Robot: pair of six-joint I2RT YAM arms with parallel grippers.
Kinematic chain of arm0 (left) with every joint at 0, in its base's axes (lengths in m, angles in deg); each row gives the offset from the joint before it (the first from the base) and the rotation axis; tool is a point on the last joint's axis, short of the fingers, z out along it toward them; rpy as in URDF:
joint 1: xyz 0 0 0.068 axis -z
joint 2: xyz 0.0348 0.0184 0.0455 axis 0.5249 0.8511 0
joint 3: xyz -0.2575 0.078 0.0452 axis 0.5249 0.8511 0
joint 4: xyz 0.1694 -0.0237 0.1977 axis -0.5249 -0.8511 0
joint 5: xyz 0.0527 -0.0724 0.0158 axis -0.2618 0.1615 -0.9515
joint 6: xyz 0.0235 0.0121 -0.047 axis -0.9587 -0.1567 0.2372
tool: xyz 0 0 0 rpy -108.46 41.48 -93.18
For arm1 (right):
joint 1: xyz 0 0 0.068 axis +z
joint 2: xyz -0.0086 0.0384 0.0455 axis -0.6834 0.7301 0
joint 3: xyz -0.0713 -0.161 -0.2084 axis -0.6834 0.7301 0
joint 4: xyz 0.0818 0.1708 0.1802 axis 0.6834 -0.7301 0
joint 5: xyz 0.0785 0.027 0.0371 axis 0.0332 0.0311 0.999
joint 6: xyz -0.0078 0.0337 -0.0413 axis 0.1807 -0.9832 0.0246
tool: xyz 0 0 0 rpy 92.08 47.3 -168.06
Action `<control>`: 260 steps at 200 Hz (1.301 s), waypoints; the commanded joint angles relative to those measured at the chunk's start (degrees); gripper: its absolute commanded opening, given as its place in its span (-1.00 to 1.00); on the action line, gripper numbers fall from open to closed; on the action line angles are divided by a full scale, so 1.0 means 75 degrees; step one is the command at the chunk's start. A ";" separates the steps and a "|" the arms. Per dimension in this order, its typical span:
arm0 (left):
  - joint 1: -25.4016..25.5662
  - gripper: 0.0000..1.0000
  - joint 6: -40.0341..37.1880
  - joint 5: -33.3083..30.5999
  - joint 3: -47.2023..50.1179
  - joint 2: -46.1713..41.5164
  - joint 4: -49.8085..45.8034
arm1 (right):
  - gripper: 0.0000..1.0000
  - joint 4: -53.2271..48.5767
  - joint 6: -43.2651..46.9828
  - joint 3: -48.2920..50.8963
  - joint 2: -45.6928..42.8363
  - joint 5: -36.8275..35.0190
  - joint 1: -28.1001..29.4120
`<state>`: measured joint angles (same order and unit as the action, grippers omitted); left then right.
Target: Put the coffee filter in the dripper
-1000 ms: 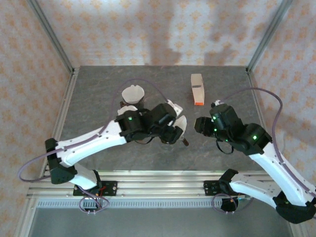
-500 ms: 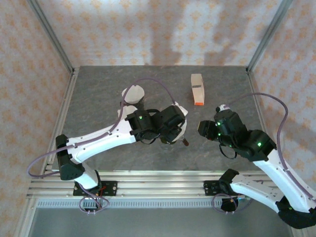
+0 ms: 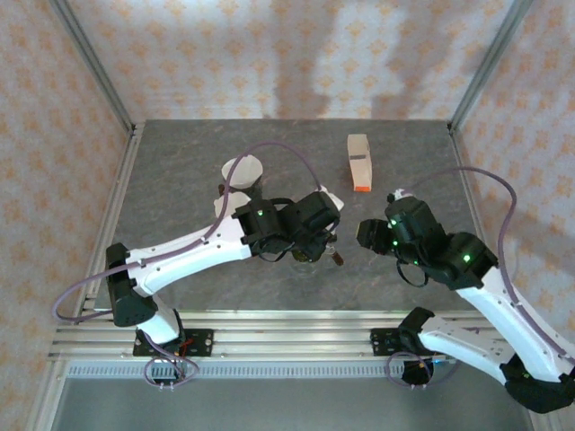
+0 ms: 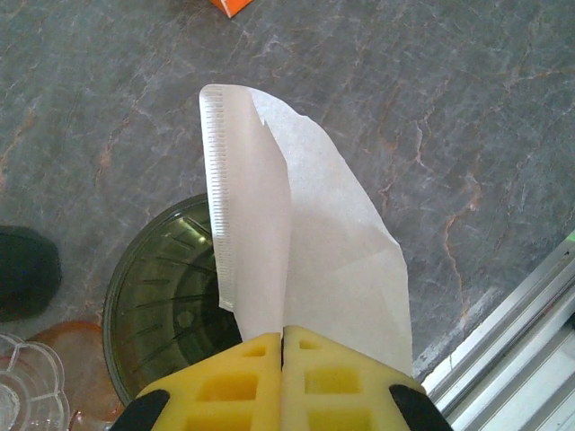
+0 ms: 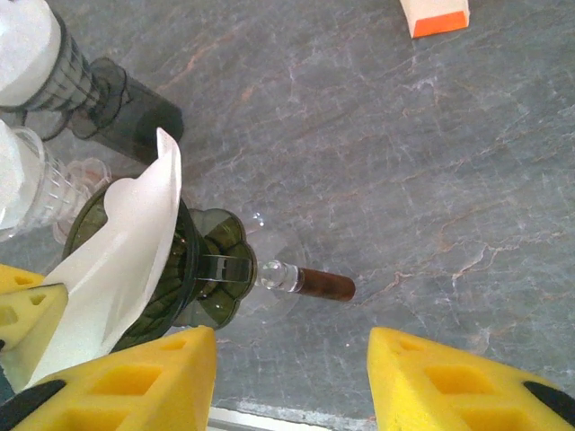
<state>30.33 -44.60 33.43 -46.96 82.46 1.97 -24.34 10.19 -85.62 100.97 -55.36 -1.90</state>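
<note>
In the left wrist view my left gripper (image 4: 283, 346) is shut on the lower edge of the white paper coffee filter (image 4: 305, 233). The filter is folded flat and stands up over the right rim of the dark green dripper (image 4: 171, 296). From above, the left gripper (image 3: 314, 235) hangs over the dripper (image 3: 308, 256) and covers the filter. In the right wrist view the filter (image 5: 126, 260) leans across the dripper (image 5: 202, 269), which sits on a glass server with a brown handle (image 5: 323, 285). My right gripper (image 5: 292, 368) stands open to the right of the handle, holding nothing.
A white block with an orange end (image 3: 358, 162) lies at the back, right of centre. A black holder with a stack of white filters (image 3: 243, 171) stands behind the dripper. A ribbed clear glass (image 5: 36, 193) is next to the dripper. The table's metal front rail (image 4: 512, 332) runs close by.
My left gripper was open beside the filter and has shut on it, staying over the dripper. The right arm has barely moved.
</note>
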 commanded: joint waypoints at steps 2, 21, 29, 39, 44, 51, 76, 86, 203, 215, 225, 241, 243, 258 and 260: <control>-0.0375 -1.00 0.0506 0.0238 0.0176 -0.0249 0.0028 | -0.03 0.0285 0.0316 -0.0232 0.0311 0.0190 0.0036; -0.0761 -1.00 0.1039 0.0646 0.0822 -0.0700 0.0548 | -0.03 0.0676 0.0349 -0.0264 0.0555 0.0316 0.0037; -0.0862 -1.00 0.1265 0.0735 0.1099 -0.0905 0.0773 | -0.03 0.0827 0.0336 -0.0310 0.0684 0.0355 0.0036; -0.0965 -1.00 0.1515 0.0837 0.1376 -0.1118 0.1010 | -0.03 0.1045 0.0303 -0.0365 0.0831 0.0443 0.0037; -0.1008 -1.00 0.1623 0.0879 0.1489 -0.1200 0.1106 | -0.02 0.1147 0.0257 -0.0381 0.0904 0.0494 0.0036; -0.1043 -1.00 0.1745 0.0903 0.1619 -0.1298 0.1218 | -0.02 0.1313 0.0196 -0.0396 0.1020 0.0597 0.0036; -0.1088 -1.00 0.2025 0.0971 0.1969 -0.1523 0.1488 | -0.01 0.1712 0.0095 -0.0489 0.1465 0.0858 0.0133; -0.1094 -1.00 0.2114 0.1040 0.2059 -0.1567 0.1584 | -0.01 0.1732 0.0094 -0.0576 0.1655 0.0809 0.0259; -0.1191 -1.00 0.2397 0.1063 0.2584 -0.1736 0.1959 | -0.21 0.1297 0.0190 -0.0816 0.2488 0.0219 0.1020; -0.1221 -1.00 0.2438 0.1050 0.2647 -0.1770 0.1991 | -0.21 0.1249 0.0173 -0.0805 0.2488 0.0269 0.1020; -0.1245 -1.00 0.2460 0.1048 0.2686 -0.1804 0.2021 | -0.21 0.1245 0.0139 -0.0773 0.2482 0.0266 0.1031; -0.1267 -1.00 0.2476 0.1029 0.2767 -0.1883 0.2081 | -0.15 0.1259 0.0105 -0.0736 0.2313 0.0160 0.1033; -0.1269 -1.00 0.2481 0.1026 0.2776 -0.1889 0.2086 | -0.13 0.1263 0.0112 -0.0736 0.2307 0.0133 0.1033; -0.1270 -1.00 0.2465 0.1090 0.2803 -0.1898 0.2133 | -0.06 0.1291 0.0096 -0.0736 0.2102 -0.0075 0.1033; -0.1270 -1.00 0.2473 0.1100 0.2803 -0.1901 0.2134 | -0.05 0.1294 0.0084 -0.0733 0.2078 -0.0116 0.1033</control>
<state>21.20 -26.96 41.94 -26.68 70.11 16.31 -13.70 11.56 -91.50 119.42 -52.37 5.51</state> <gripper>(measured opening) 0.059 0.450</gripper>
